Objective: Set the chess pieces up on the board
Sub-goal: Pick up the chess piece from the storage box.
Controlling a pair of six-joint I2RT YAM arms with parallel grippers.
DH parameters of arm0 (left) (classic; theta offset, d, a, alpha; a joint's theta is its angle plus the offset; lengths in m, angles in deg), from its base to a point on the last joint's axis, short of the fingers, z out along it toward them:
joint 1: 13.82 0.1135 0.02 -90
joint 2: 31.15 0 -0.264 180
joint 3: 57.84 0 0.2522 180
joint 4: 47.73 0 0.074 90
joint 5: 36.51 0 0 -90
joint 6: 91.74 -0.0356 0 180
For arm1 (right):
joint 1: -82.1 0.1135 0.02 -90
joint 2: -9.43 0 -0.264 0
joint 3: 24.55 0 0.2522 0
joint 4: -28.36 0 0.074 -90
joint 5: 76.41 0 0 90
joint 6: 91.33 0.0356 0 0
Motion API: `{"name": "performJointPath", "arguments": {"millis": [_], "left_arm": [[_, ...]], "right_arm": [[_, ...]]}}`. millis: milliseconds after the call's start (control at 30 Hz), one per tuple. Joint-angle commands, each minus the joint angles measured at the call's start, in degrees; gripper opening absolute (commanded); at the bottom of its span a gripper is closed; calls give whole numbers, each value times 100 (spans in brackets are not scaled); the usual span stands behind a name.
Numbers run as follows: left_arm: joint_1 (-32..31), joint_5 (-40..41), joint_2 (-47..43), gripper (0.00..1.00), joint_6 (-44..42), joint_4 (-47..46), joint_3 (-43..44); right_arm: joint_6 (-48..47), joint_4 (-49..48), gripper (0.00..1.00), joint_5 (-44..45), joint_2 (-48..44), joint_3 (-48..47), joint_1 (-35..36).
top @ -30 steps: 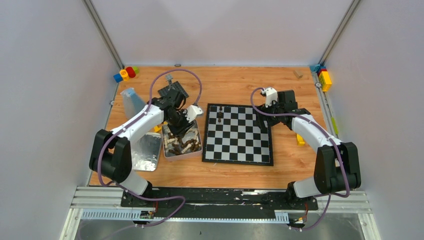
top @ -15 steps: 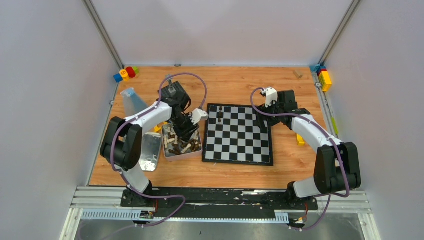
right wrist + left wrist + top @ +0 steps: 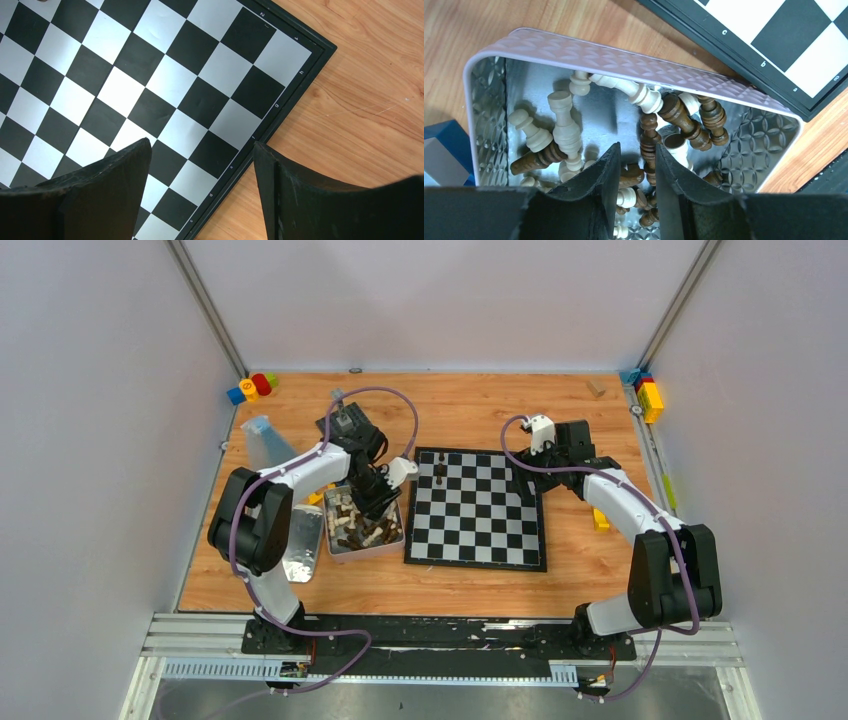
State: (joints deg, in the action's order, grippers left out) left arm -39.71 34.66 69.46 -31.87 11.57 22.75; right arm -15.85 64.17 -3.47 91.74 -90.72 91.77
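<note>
Left jaws: down inside the tin point(image 3: 624, 57), with a narrow gap between them, over the heap of chess pieces point(image 3: 564, 125). A dark piece and a cream one show in that gap. Whether the jaws pinch either cannot be told, because the black tips mask any contact. From above, the left arm point(image 3: 300, 472) covers the jaws and the far part of the tin.

Right jaws: spread wide with nothing between them, above the right-hand edge of the board point(image 3: 120, 90). Checks and the black border show through the gap. The tips do not touch the board.

Chess pieces: dark brown and cream, jumbled on their sides in the tin, which sits just beside the board's left edge. In the wrist view the lower part of the heap is hidden behind the jaws. Two dark pieces point(image 3: 441, 477) stand on the board near its far left corner, too small to tell their kind.

Cut off or covered:
- A blue block point(image 3: 444, 150) is clipped by the frame edge.
- A shiny metal tray point(image 3: 295, 540) left of the tin lies partly under the arm's elbow.
- A dark studded baseplate point(image 3: 350, 422) behind the tin is partly hidden by the wrist.

Surface point(image 3: 450, 405): orange wood grain. Toy bricks point(image 3: 252, 387) sit in the far left corner, more bricks point(image 3: 647, 392) lie at the far right, and one yellow brick point(image 3: 600, 520) lies near the right arm.

Room: plain pale walls on three sides and a metal post point(image 3: 205, 305) at each far corner. The arm bases are on a black rail point(image 3: 440, 635) at the near edge.
</note>
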Motion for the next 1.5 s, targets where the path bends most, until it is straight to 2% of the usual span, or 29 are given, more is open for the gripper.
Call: {"name": "performJointPath", "arguments": {"millis": [0, 600, 833, 1200, 1467], "left_arm": [[-21, 117, -94, 39, 21, -123, 70], [-21, -61, -427, 43, -103, 131, -256], [-19, 145, -403, 42, -190, 86, -396], [-132, 483, -333, 35, -215, -284, -685], [-175, 623, -554, 17, -156, -343, -590]], "right_arm": [[-75, -131, 75, -64, -46, -33, -12], [-72, -115, 75, -82, -3, -49, -10], [-74, -115, 75, -78, 6, -51, -14], [-68, -112, 75, -76, 31, -60, -10], [-27, -81, 75, -127, 69, -114, -12]]}}
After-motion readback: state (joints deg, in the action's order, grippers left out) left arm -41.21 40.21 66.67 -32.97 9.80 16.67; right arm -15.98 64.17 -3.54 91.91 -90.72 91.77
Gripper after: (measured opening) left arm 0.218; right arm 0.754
